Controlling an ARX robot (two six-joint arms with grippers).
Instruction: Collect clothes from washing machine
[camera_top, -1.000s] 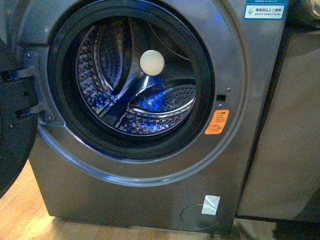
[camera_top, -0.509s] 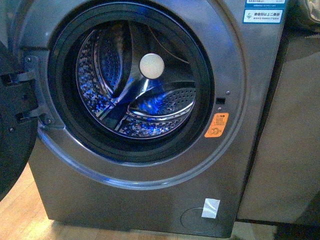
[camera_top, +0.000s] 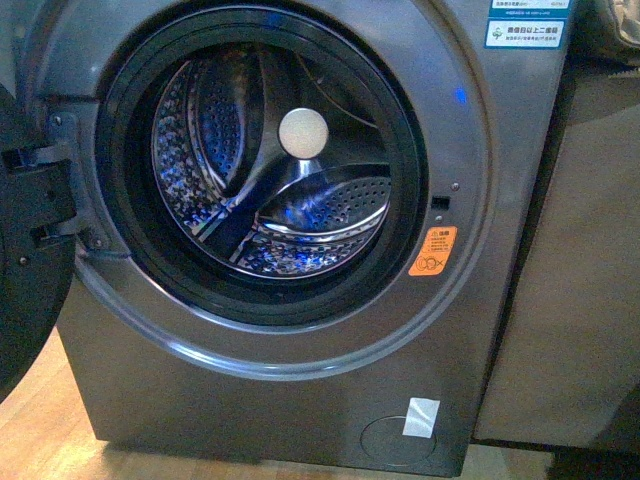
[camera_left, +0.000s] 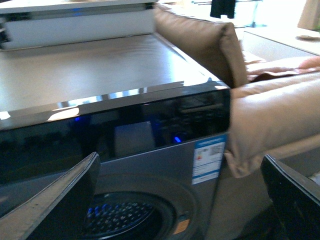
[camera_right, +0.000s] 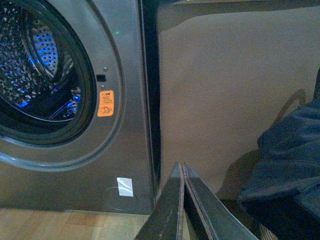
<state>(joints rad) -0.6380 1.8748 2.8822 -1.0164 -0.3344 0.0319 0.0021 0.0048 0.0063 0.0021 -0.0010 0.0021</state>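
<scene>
My right tool (camera_right: 183, 172) was pressed together and empty beside the washing machine (camera_top: 300, 330), my left tool (camera_left: 180, 200) spread above it, since the clothes (camera_right: 292, 155) already lay outside its bare drum (camera_top: 270, 180).

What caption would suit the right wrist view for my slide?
Shut right gripper beside the open washing machine, with the navy clothes already outside the drum.

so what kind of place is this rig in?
Probably a home living space, not a lab: a grey metallic front-loading washing machine stands on a wooden plank floor, right beside a tan leather sofa.
</scene>
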